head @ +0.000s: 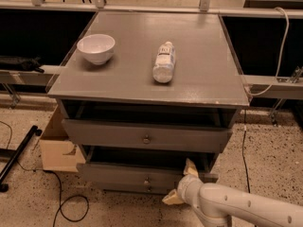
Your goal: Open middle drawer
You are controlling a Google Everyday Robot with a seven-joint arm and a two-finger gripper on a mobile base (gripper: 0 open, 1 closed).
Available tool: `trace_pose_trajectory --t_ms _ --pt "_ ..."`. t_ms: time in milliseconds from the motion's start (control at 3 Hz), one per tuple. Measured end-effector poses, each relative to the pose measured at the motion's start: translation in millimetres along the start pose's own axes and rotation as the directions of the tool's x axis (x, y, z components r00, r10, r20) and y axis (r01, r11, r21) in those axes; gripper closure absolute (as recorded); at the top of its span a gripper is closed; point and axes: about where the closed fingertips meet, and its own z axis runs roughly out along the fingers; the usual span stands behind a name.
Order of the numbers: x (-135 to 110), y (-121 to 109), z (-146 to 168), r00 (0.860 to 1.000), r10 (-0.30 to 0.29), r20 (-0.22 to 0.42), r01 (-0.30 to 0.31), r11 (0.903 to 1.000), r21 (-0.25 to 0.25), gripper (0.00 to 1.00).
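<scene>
The grey cabinet [199, 79] fills the middle of the view. The middle drawer [118, 174] is in the second tier of the cabinet's front and stands partly out, with a dark gap above its flat front. Its small round knob [147, 180] sits at the centre of that front. The top drawer [189, 138] of the cabinet, taller and wider, also stands partly out, and its own knob [147, 138] is directly above the middle one. The pincer [181, 183] is at the cabinet's lower right, at the right-hand part of the middle drawer's front. It is carried by a white arm [246, 207] that comes in from the lower right corner. Its two cream fingers [191, 168] stand apart: one tip is up by the top edge of the drawer front and the other is down below it. Whether either finger presses on the wood cannot be told. The pincer is well to the right of the knob and does not touch it. On the cabinet's top, a white bowl [96, 48] stands upright towards the left. A clear plastic bottle [164, 62] lies on its side near the centre, apart from the bowl. A cardboard box [56, 150] sits on the speckled floor [265, 155] against the cabinet's left side. A black cable [71, 207] loops on the floor in front of the box, and a white cable [281, 46] hangs to the right of the cabinet.
</scene>
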Motion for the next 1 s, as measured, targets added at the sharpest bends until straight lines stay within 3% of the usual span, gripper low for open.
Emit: trace_pose_trajectory --t_ms 1000 --pt "10.6 -16.9 27.1 0.999 0.023 -0.032 -0.022 0.9995 0.023 0.00"
